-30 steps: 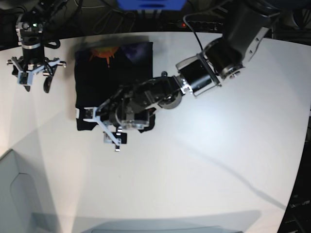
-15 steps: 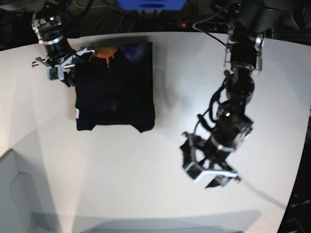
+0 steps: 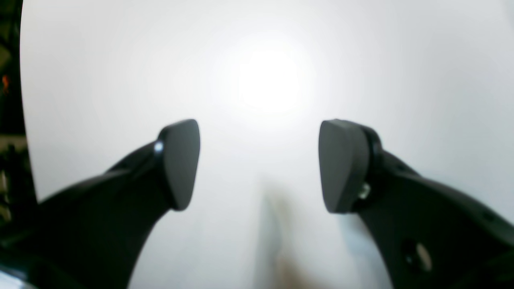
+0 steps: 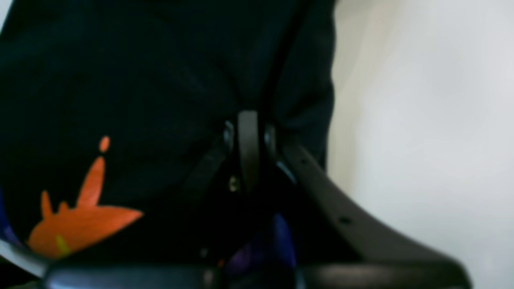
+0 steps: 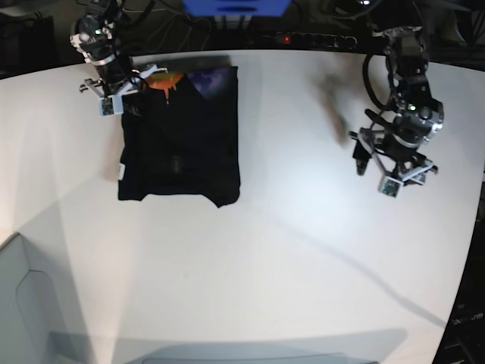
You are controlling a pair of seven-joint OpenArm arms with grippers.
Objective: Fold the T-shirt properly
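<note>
The black T-shirt [image 5: 182,148] lies folded into a rectangle on the left half of the white table [image 5: 265,258], its orange-and-purple print [image 5: 168,80] showing along the far edge. My right gripper [image 5: 120,105] is at the shirt's far left corner. In the right wrist view its fingers [image 4: 249,132] are pressed together, shut on black T-shirt cloth [image 4: 160,80] beside the orange print [image 4: 80,224]. My left gripper [image 5: 398,178] hovers over bare table at the right, well away from the shirt. The left wrist view shows this gripper [image 3: 259,164] open, with only white table between its pads.
A blue object [image 5: 235,7] and dark cables lie beyond the table's far edge. A grey bin [image 5: 23,303] stands at the lower left corner. The table's edge curves down the right side.
My left arm pulled off the shirt's near edge and swung to the right side of the table, staying open. My right gripper moved onto the shirt's far left corner and closed.
</note>
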